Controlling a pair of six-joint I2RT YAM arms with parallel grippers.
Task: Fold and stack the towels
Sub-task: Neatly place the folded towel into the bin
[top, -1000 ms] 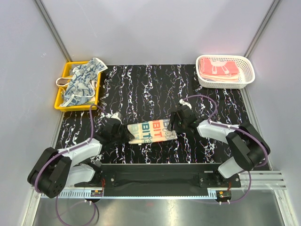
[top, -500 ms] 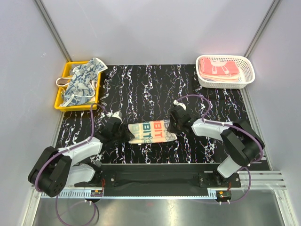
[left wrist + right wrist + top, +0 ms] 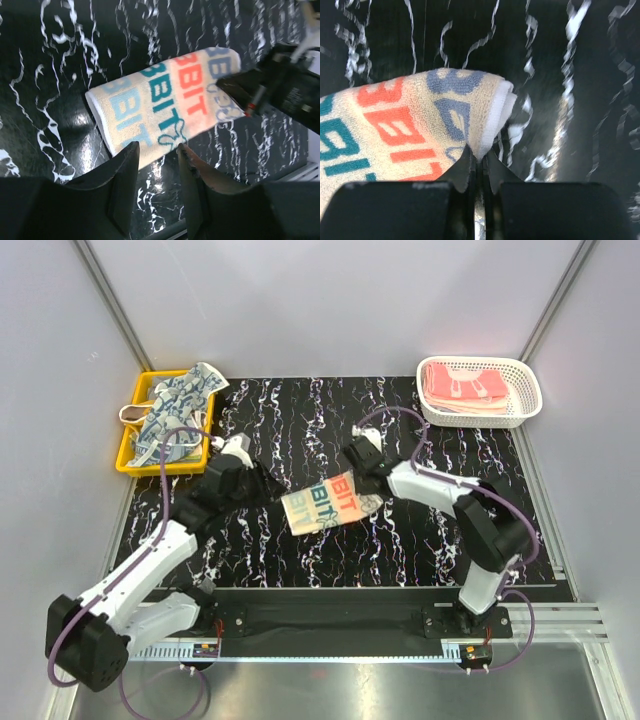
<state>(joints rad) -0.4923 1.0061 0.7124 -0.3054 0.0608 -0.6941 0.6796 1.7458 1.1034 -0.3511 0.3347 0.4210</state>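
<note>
Across the whole floor of the cell, black marbled table (image 3: 300, 420), with both arms reaching in from the near edge toward its middle.

At far right, white lattice basket (image 3: 530, 405), holding a flat pile of pink towels (image 3: 462, 388); folded and stacked, by the look of it.

At far left, yellow tray (image 3: 127, 462), heaped with crumpled navy patterned towels (image 3: 175, 410) and something paler among them. Not folded yet.

Near mid-table, between the two arms, cream lettered towel (image 3: 325, 503), doubled into a narrow band and lying aslant, right end farther away.

On that right end, right gripper (image 3: 476, 155): pressed together on the folded corner, white hem pinched between the tips.

Just beside the towel on its left, left gripper (image 3: 156, 165): spread, nothing between the fingers. Hovering off the cloth rather than touching it, as far as the wrist view shows.

Judged from this, roughly midway through the task:
- **Done:** the pink pile.
- **In hand:** the cream towel, partly folded and probably needing one more fold or a carry to the basket.
- **Left:** the whole tray heap. Exact count of towels in the tray impossible to tell.
</note>
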